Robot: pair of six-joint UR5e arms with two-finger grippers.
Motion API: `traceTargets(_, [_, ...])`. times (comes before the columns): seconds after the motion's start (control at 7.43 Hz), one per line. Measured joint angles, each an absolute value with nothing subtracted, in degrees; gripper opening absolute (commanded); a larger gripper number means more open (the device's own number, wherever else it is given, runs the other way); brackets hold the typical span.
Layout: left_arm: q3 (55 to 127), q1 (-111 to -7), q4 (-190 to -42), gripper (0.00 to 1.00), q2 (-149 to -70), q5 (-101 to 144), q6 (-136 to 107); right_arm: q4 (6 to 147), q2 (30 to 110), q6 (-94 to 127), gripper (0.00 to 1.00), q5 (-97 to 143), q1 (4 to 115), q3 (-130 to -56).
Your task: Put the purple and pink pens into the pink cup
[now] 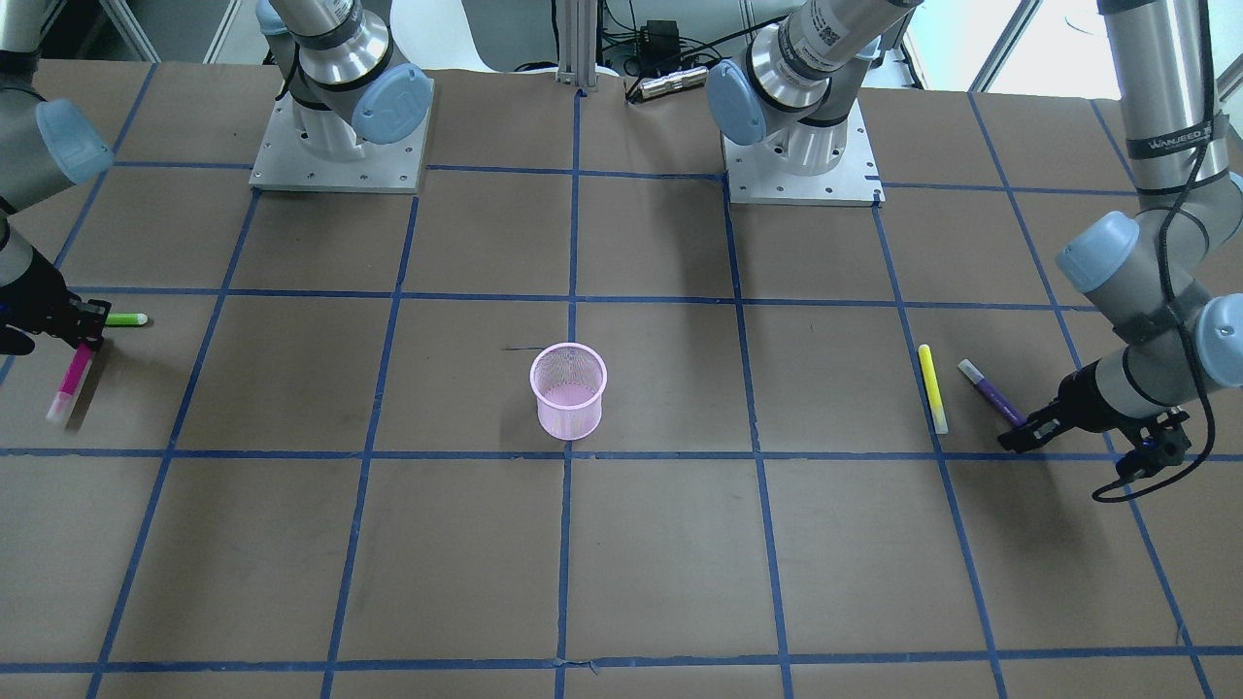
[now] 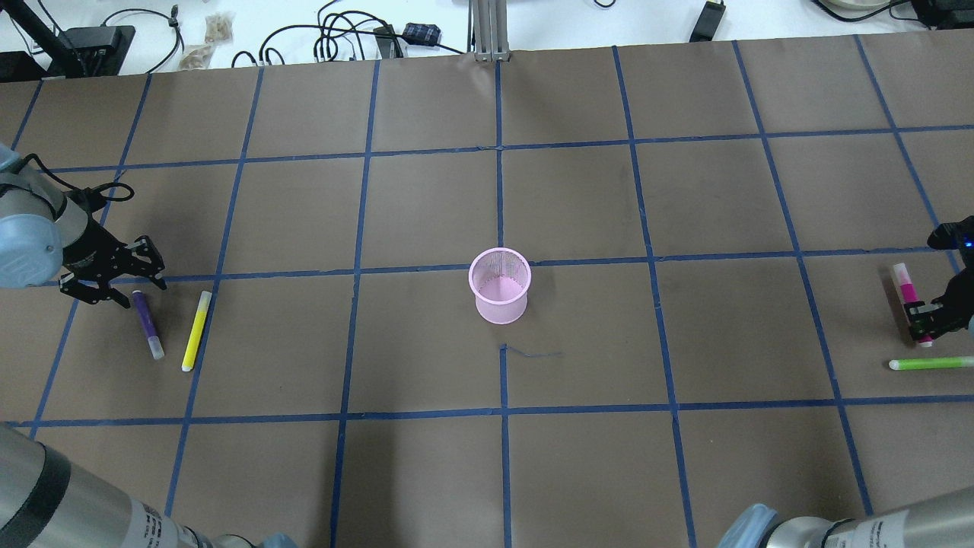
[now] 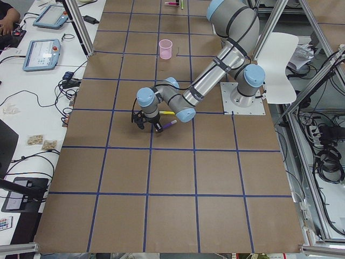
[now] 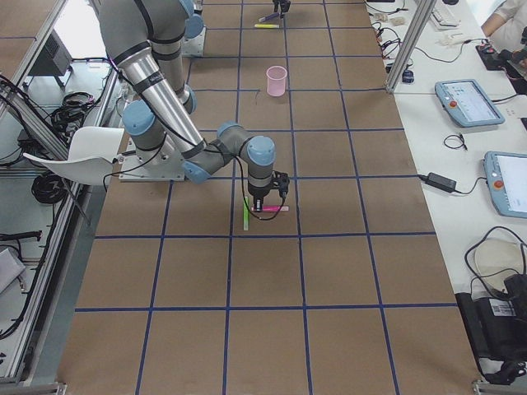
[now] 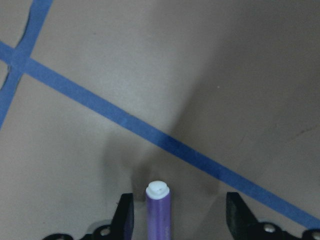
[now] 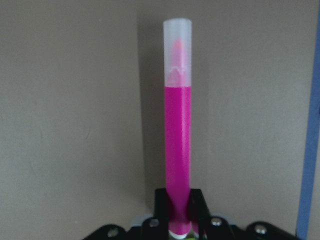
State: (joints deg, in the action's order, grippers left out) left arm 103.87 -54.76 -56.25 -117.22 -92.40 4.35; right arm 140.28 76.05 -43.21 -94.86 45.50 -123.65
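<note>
The pink cup point(image 2: 499, 285) stands upright in the middle of the table, and the two pens sit far out on either side of it in the overhead view. The purple pen point(image 2: 147, 323) lies flat at the cup's 9 o'clock, and the pink pen point(image 2: 909, 293) is at its 3 o'clock. The right gripper point(image 6: 179, 210) is clamped on the lower end of the pink pen, so most of the barrel juts out beyond the fingers. I cannot tell whether the pen is clear of the table. The left gripper point(image 5: 180, 217) is spread wide, with the butt end of the purple pen between its fingers and nearer one finger than the other. The step in hand looks like securing both pens. The left gripper would do well to centre on the barrel and slide further along it before closing, since a pinch at the very end risks the pen swinging. It should also stay off the yellow pen point(image 2: 195, 331), just beside the purple one at its 3 o'clock. On the other side, a green pen point(image 2: 932, 364) lies near the pink one at its 6 o'clock. Each pen should be turned vertical above the rim before it is lowered, because the light mesh cup would probably tip if knocked.
</note>
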Motion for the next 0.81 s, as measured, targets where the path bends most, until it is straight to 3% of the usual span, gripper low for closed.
traceTargets(0.4, [103.9,-54.8,-56.7,0.0,-117.3,-93.5,4.3,129.9,79.0,-36.5,0.0,-92.4,51.1,-117.2])
traceTargets(0.81, [102.9,-55.0,-57.6,0.0,-115.2,-93.7,4.3,111.4,83.9,-11.2,0.0,-85.7,67.4,-109.0])
